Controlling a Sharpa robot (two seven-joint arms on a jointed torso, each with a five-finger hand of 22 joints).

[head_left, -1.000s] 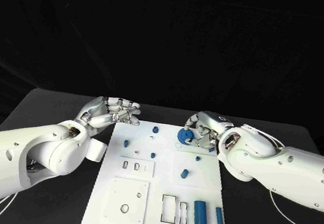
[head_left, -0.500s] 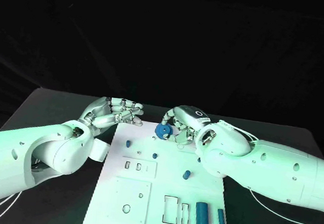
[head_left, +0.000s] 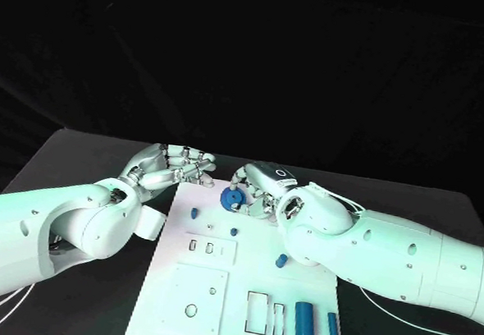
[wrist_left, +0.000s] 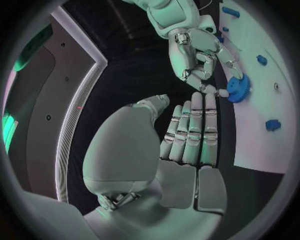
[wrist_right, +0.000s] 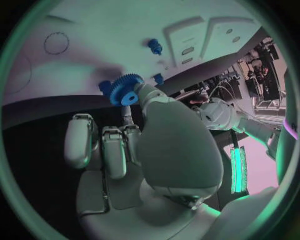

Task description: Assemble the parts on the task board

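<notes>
Black cloth covers the table (head_left: 64,158), and the long white task board (head_left: 239,291) lies down its middle, running from the far side toward the near edge. Two white arms reach in over its far end. From the right comes the bulkier-looking right arm (head_left: 420,268), and its silver right hand (head_left: 266,189) hangs over the board's far end, pinching a blue toothed gear (head_left: 232,199) between the thumb and a fingertip; in the right wrist view the gear (wrist_right: 125,90) sits at the fingertips just above the white surface, while the other fingers are curled in toward the palm. The left arm (head_left: 32,229) comes from the left, and the left hand (head_left: 177,168) hovers at the board's far left corner, just beside the gear, holding nothing, its fingers lined up close together and bent only slightly, thumb a little apart. In the left wrist view the fingertips (wrist_left: 209,97) nearly meet the right hand. Nearer on the board, at its near right, lie a fat blue cylinder (head_left: 303,321) and a thinner blue pin (head_left: 331,327) side by side. Small blue pegs dot the far half: one (head_left: 281,261) at mid-board right, one (head_left: 193,211) at the left, another (head_left: 233,232) between them.
</notes>
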